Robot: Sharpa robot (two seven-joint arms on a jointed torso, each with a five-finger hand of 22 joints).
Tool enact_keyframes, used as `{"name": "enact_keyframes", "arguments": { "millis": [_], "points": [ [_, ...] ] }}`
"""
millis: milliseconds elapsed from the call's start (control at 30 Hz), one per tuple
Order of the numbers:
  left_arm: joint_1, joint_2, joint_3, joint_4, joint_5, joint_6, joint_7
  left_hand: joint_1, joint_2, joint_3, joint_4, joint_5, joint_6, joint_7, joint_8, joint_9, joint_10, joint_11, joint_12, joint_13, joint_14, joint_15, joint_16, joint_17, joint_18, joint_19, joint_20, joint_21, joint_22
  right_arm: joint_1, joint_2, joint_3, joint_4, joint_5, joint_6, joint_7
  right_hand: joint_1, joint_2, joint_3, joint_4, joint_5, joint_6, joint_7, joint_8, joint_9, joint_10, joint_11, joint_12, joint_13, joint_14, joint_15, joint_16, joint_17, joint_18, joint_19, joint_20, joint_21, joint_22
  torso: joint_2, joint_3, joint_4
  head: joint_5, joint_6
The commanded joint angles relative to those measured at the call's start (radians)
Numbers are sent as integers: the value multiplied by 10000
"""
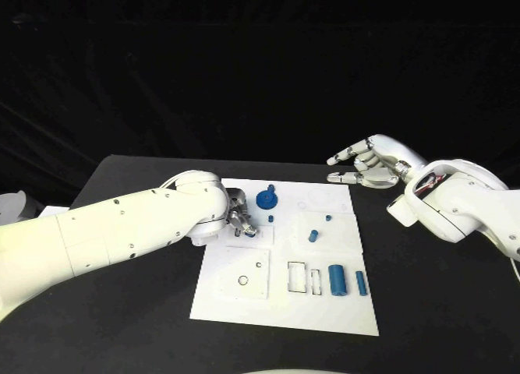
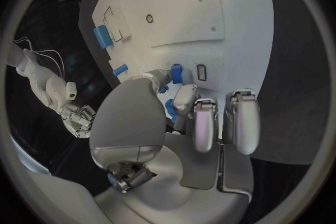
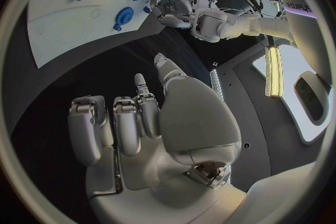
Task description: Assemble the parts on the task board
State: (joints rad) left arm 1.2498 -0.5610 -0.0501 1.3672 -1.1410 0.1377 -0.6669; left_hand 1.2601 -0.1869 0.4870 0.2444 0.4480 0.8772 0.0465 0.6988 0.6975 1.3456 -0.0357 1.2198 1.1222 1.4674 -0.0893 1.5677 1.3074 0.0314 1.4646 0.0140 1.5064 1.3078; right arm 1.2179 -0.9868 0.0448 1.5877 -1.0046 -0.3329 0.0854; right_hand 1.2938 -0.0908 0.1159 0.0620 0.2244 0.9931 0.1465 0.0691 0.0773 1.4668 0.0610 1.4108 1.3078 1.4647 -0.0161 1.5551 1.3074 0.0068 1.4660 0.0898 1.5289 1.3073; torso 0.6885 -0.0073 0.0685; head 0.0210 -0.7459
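Left hand [image 1: 242, 216] down on the task board [image 1: 284, 312] beside the blue gear-shaped part [image 1: 265, 202], fingers curled close together near a small blue peg [image 2: 176, 73]; whether anything is pinched, cannot tell. Right hand [image 1: 366, 164] off the board's far right corner, above the black table [image 1: 440, 296], fingers loosely apart and holding nothing. Two blue cylinders [image 1: 348, 280] upright near the board's near right edge.

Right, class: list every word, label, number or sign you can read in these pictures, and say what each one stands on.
"POPUL": dark letters on a white housing in the right wrist view; the letters after that are too blurred to read.
Task board: printed outlines and holes, no letters or numbers to read.
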Motion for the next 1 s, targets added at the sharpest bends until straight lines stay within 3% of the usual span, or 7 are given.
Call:
{"name": "enact_keyframes", "arguments": {
  "millis": [33,233,400,467,633,800,1000],
  "points": [
    [-85,29,-52,-5,-39,510,-109,-19,97,1629,-1545,33,-8,-70,45,-7,90,4,-20,13,1033,-35,31,2634,-87,686,23,42,1627,-8,1,0,12,-28,164,68,73,10,-33,-3,32,82,-19,11,16,358,-34,6,1842,976,10,-30,2289,142,582,9,-36,1743,3,3,6,9,-22],
    [-89,69,-52,-51,38,526,-113,-219,154,1675,-1530,12,39,-95,80,33,147,-10,20,55,1033,-37,31,2634,-91,692,19,49,1645,-8,-3,-1,12,-28,161,64,73,10,-33,-3,32,82,-19,11,16,358,-34,6,1842,976,10,-30,2289,142,582,9,-36,1743,-2,-2,10,-6,-22],
    [-88,255,-58,-274,206,732,-138,-767,530,1338,-1295,-87,155,-172,146,112,220,-55,74,104,1033,-74,31,2634,-90,693,-7,42,1649,-7,-20,-1,24,-30,161,32,73,10,-33,-3,32,82,-19,11,16,358,-34,6,1842,976,10,-30,2289,142,582,9,-36,1743,4,-4,6,19,-31],
    [-88,289,-59,-316,228,757,-140,-790,555,1296,-1298,-112,154,-177,143,115,216,-58,69,99,1033,-79,31,2634,-89,692,-11,39,1644,-7,-24,-1,25,-30,163,26,73,10,-33,-3,32,82,-19,11,16,358,-34,6,1842,976,10,-30,2289,142,582,9,-36,1743,6,-5,3,20,-34],
    [-99,469,-72,-569,364,867,-149,-961,732,919,-1337,-510,166,-220,100,130,203,-87,78,119,1033,-111,31,2634,-88,692,-40,30,1643,-6,-24,-2,21,-35,180,16,78,14,-41,-5,51,86,-20,10,16,354,-35,-6,1835,974,8,-36,2279,142,582,7,-37,1742,8,-6,-20,21,-49],
    [-107,537,-81,-700,450,904,-149,-1116,737,680,-1293,-647,210,-231,75,128,215,-99,109,160,1033,-118,31,2634,-94,703,-52,43,1671,-6,-24,-3,26,-37,193,10,78,14,-41,-5,51,86,-20,10,16,354,-35,-6,1835,974,8,-36,2279,142,582,7,-37,1742,4,9,12,-2,-69],
    [-110,568,-85,-773,455,1002,-149,-1364,687,320,-1190,-658,322,-276,53,120,276,-132,205,275,1033,-144,31,2634,-89,697,-72,25,1651,-6,-26,-3,32,-37,206,8,78,14,-41,-5,51,86,-20,10,16,354,-35,-6,1835,974,8,-36,2279,142,582,7,-37,1742,-7,0,-1,9,-89]
  ]
}}
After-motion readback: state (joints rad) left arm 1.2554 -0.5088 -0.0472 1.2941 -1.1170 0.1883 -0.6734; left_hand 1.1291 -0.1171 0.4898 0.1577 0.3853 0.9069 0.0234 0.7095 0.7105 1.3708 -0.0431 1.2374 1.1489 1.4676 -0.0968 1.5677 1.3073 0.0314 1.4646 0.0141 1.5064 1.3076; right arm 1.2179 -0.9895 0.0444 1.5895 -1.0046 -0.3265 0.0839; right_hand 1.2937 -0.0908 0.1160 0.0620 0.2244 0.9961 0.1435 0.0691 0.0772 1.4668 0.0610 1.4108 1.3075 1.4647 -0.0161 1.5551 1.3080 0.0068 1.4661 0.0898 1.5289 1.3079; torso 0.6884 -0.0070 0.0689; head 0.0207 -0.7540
